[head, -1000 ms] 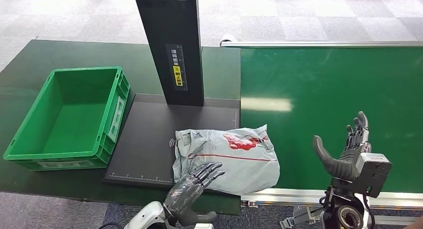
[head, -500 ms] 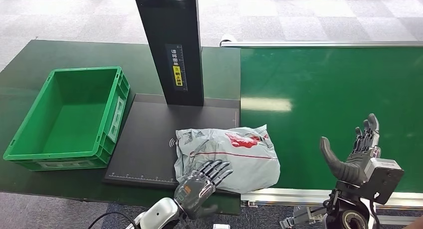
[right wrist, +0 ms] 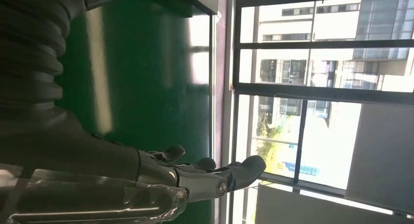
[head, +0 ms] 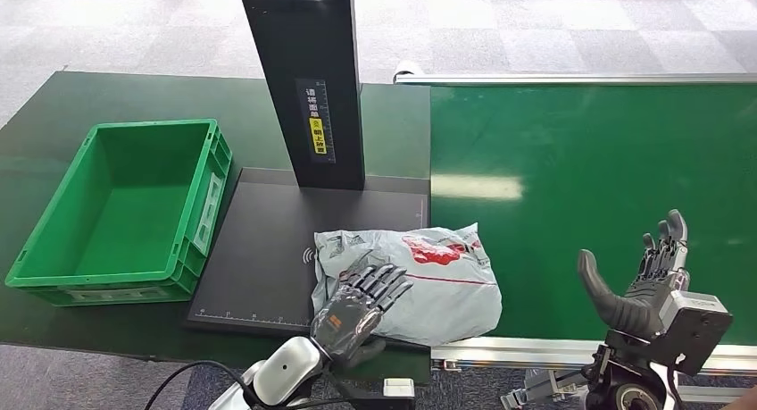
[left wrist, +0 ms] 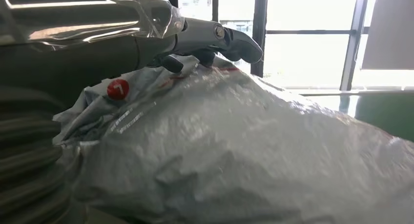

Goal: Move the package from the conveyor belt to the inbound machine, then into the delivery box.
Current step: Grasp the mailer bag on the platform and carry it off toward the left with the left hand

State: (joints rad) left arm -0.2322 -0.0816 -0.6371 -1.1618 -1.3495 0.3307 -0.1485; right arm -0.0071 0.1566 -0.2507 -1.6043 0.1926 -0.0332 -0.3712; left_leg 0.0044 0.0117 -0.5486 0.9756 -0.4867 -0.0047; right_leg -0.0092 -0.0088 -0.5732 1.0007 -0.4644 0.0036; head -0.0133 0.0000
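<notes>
While the package (head: 411, 280) lies on the black scanner plate (head: 268, 249), its right end overhanging the conveyor belt (head: 580, 160) | left hand (head: 357, 307) rests flat on it, fingers spread | right hand (head: 638, 280) released above belt | green box (head: 116, 205) sits left on bench (head: 54, 97)

a pale grey plastic mailer package (head: 406, 280) is marked with a red graphic and a thin red line. a bright green plastic crate (head: 120, 209) is seen beside a matte black scanner platform (head: 268, 249), whose black upright column (head: 303, 79) bears a yellow label. the conveyor belt (head: 589, 173) is coloured deep green.
</notes>
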